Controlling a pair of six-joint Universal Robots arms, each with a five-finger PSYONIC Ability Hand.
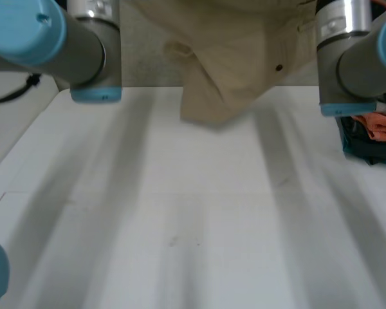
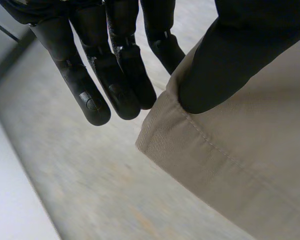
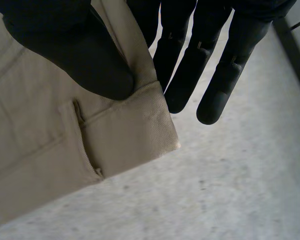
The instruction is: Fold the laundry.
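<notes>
Beige trousers (image 1: pixel 226 71) are held up over the far edge of the white table (image 1: pixel 193 225), hanging between the two arms. One hemmed corner is pinched between the thumb and fingers of the left hand (image 2: pixel 225 55). A waistband corner beside a belt loop is pinched likewise by the right hand (image 3: pixel 75 50). Orange and teal clothes (image 1: pixel 373 132) are heaped beside the right arm.
</notes>
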